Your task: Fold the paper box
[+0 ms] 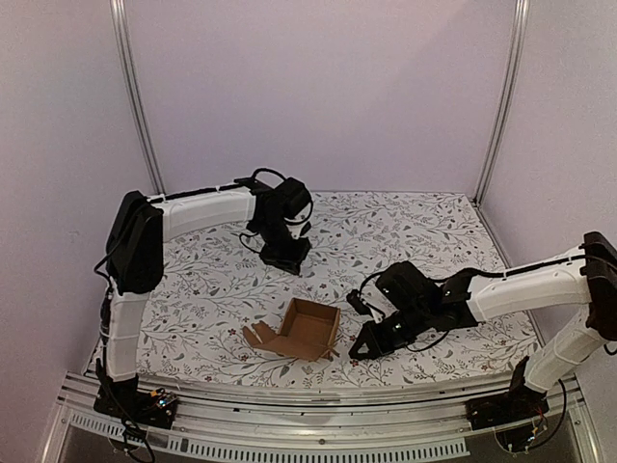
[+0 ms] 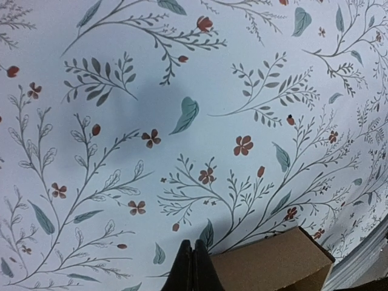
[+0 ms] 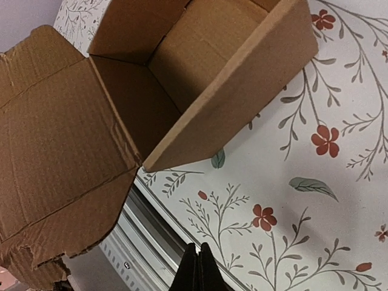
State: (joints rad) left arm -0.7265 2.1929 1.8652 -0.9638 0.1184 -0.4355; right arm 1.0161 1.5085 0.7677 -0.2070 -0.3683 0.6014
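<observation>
The paper box [image 1: 308, 328] is brown cardboard, partly folded into an open-topped cube near the table's front edge, with a lid flap lying open to its left. My right gripper [image 1: 359, 349] is shut and empty, low over the table just right of the box. In the right wrist view the box [image 3: 200, 73] fills the upper left and the shut fingertips [image 3: 198, 267] sit apart from it. My left gripper [image 1: 289, 262] is shut and empty, behind the box; a box corner [image 2: 273, 264] shows beside its fingertips [image 2: 194, 267].
The table is covered with a white floral cloth [image 1: 424, 231]. A metal rail [image 1: 318, 405] runs along the front edge, close to the box. Pale walls and upright frame posts [image 1: 135, 87] enclose the back and sides.
</observation>
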